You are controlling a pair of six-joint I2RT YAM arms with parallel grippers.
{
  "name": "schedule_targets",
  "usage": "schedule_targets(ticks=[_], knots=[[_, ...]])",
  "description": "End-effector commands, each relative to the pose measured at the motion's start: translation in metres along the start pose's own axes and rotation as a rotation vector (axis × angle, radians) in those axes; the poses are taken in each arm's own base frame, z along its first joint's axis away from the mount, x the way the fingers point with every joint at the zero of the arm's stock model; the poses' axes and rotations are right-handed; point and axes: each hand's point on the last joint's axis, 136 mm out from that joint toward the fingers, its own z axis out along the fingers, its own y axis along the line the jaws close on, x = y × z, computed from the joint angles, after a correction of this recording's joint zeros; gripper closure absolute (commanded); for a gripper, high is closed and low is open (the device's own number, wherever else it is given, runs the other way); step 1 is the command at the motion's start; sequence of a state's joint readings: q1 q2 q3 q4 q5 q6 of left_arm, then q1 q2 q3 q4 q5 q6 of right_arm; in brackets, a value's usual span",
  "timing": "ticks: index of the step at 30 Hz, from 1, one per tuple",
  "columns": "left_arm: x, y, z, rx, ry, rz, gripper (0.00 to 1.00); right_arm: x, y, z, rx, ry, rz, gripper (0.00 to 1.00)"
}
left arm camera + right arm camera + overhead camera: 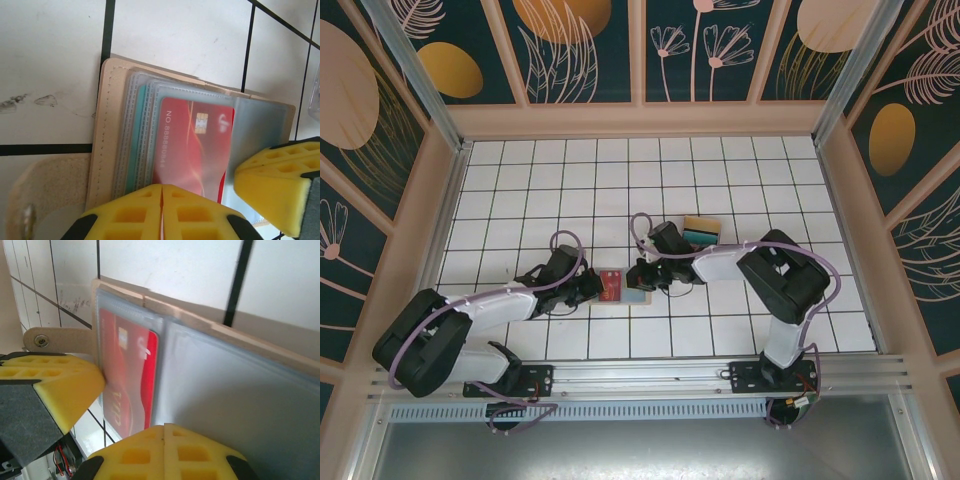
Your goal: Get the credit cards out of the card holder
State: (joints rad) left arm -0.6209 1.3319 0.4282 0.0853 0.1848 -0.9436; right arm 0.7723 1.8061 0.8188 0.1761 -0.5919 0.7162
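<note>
Left wrist: red card [192,145] likely stiff, slick inside soft sleeve [257,125]; best pinched by its edge; left gripper [162,212] and right gripper [165,452] each have fingers pressed together.

Card holder [106,125]: tan, frosted clear sleeves; red credit card [192,145]: white lettering, gold chip; teal credit card [141,135]; fingers [125,217]: yellow; worktop [175,35]: white tiles, dark grid lines
</note>
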Motion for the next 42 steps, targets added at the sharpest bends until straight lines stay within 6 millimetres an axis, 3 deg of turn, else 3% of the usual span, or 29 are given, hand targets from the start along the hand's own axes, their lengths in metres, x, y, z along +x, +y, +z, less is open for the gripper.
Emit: schedule_targets(ticks=[1, 12, 16, 29, 42], knots=[[0.008, 0.021, -0.001, -0.076, 0.016, -0.009, 0.90, -0.002, -0.001, -0.009, 0.001, -0.029, -0.004, 1.00], [-0.007, 0.005, -0.016, -0.056, -0.035, 0.014, 0.81, -0.004, 0.012, -0.006, -0.004, -0.023, -0.050, 1.00], [-0.005, 0.014, -0.017, -0.086, -0.038, 0.013, 0.82, -0.004, 0.017, -0.002, 0.001, -0.014, -0.072, 0.96], [0.004, 0.008, -0.001, -0.042, 0.021, 0.012, 0.88, -0.001, 0.021, 0.007, -0.012, 0.014, -0.084, 0.84], [0.007, 0.012, 0.001, -0.049, 0.032, -0.001, 0.90, 0.004, 0.010, 0.017, 0.002, 0.053, -0.049, 0.81]])
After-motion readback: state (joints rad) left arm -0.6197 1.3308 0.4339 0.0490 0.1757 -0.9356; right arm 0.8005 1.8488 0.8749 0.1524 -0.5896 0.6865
